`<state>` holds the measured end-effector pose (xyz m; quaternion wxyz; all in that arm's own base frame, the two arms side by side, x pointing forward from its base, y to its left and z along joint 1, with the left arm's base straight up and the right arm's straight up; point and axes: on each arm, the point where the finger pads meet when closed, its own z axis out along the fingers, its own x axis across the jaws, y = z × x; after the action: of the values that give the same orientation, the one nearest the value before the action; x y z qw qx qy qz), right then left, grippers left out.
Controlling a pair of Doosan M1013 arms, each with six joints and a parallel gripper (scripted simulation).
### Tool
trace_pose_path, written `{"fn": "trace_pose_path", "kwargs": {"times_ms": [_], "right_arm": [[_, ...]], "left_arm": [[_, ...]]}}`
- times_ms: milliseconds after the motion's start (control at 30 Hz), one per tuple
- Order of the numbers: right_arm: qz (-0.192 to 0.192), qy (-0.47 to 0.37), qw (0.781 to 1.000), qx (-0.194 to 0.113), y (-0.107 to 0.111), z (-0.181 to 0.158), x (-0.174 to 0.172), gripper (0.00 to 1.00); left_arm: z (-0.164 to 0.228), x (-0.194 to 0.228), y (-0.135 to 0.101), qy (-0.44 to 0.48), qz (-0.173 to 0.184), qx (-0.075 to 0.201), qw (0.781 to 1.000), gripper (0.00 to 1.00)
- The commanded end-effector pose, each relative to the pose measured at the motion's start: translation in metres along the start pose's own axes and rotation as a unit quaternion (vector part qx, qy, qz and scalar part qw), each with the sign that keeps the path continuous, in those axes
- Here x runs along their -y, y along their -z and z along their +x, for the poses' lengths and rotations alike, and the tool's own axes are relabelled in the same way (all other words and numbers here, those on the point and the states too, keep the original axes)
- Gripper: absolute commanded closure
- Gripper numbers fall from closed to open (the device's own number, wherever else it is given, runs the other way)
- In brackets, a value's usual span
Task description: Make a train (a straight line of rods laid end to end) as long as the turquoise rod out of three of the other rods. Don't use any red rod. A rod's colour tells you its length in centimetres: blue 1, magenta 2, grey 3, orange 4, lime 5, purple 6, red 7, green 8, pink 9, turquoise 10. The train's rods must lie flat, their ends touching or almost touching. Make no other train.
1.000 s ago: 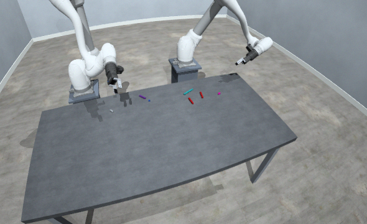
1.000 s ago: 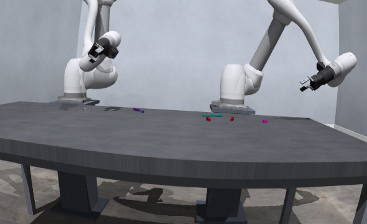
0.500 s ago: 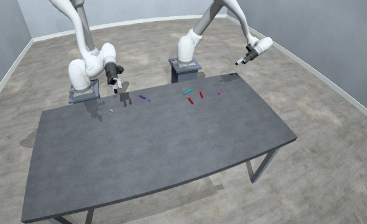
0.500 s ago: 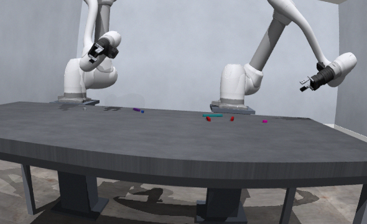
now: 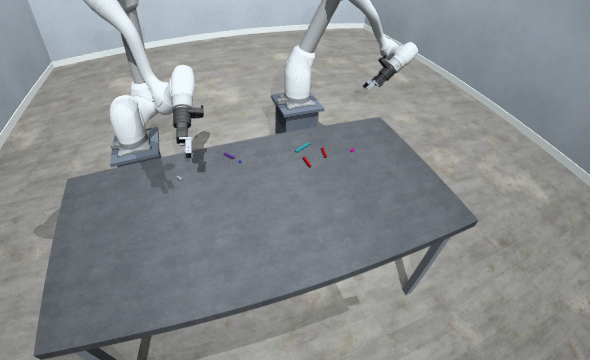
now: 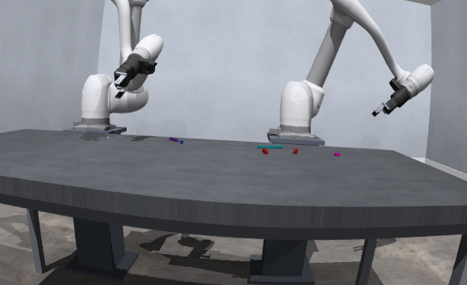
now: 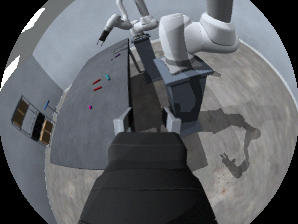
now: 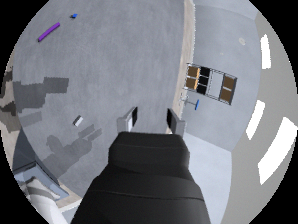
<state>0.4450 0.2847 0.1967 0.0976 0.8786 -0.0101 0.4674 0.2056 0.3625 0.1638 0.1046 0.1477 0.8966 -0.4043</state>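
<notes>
Left tool (image 5: 370, 85) (image 6: 379, 110) (image 7: 147, 118) and right tool (image 5: 186, 147) (image 6: 119, 88) (image 7: 99, 45) (image 8: 152, 113) gape empty; wide-spread fingers reaching for the purple rod (image 5: 229, 156) (image 6: 173, 139) (image 7: 117, 56) (image 8: 49, 32) could knock the nearby blue rod (image 5: 240, 161) (image 6: 181, 142) (image 8: 74, 16)

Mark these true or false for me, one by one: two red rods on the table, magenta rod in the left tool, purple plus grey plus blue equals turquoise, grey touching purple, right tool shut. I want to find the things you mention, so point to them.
1. Two red rods (image 5: 307, 162) (image 6: 265, 151) (image 7: 97, 89) lie on the table (image 5: 225, 225) (image 6: 218, 178) (image 7: 90, 145) (image 8: 125, 50). True.
2. The left tool (image 5: 368, 85) (image 6: 377, 111) (image 7: 147, 113) holds the magenta rod (image 5: 352, 150) (image 6: 337, 154) (image 7: 90, 107). False: it is open and empty; that rod lies on the table.
3. By their colours, the purple rod (image 5: 229, 156) (image 6: 173, 139) (image 7: 117, 55) (image 8: 49, 32), grey rod (image 5: 179, 178) (image 6: 108, 138) (image 8: 78, 120) and blue rod (image 5: 240, 161) (image 6: 181, 142) (image 8: 74, 16) together match the turquoise rod (image 5: 303, 147) (image 6: 270, 146) (image 7: 107, 77). True.
4. The grey rod touches the purple rod. False: they lie apart.
5. The right tool (image 5: 187, 150) (image 6: 119, 89) (image 8: 152, 113) is shut. False: it is open.
</notes>
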Motion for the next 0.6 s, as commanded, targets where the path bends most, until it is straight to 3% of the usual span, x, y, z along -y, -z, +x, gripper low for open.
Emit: {"fn": "trace_pose_path", "kwargs": {"times_ms": [0, 167, 333, 400, 467, 500, 567], "right_arm": [[-0.015, -0.079, 0.995, 0.053, 0.001, -0.021, 0.006, 0.0], [-0.041, -0.182, 0.975, 0.118, 0.008, -0.052, 0.015, 0.0], [-0.073, -0.282, 0.939, 0.181, 0.02, -0.084, 0.029, 0.0], [-0.087, -0.32, 0.921, 0.205, 0.026, -0.097, 0.035, 0.0], [-0.087, -0.32, 0.921, 0.205, 0.026, -0.097, 0.035, 0.0], [-0.102, -0.357, 0.9, 0.228, 0.032, -0.109, 0.042, 0.0], [-0.111, -0.378, 0.887, 0.241, 0.037, -0.116, 0.047, 0.0]], "left_arm": [[0.066, 0.024, 0.004, 0.064, -0.014, -0.014, 0.998, 0.0], [0.144, 0.061, -0.004, 0.145, -0.026, -0.032, 0.989, 0.0], [0.213, 0.102, -0.016, 0.197, -0.031, -0.043, 0.979, 0.0], [0.214, 0.103, -0.017, 0.199, -0.031, -0.043, 0.979, 0.0], [0.214, 0.103, -0.017, 0.199, -0.031, -0.043, 0.979, 0.0], [0.214, 0.103, -0.017, 0.199, -0.031, -0.043, 0.979, 0.0], [0.214, 0.103, -0.017, 0.199, -0.031, -0.043, 0.979, 0.0]]}}
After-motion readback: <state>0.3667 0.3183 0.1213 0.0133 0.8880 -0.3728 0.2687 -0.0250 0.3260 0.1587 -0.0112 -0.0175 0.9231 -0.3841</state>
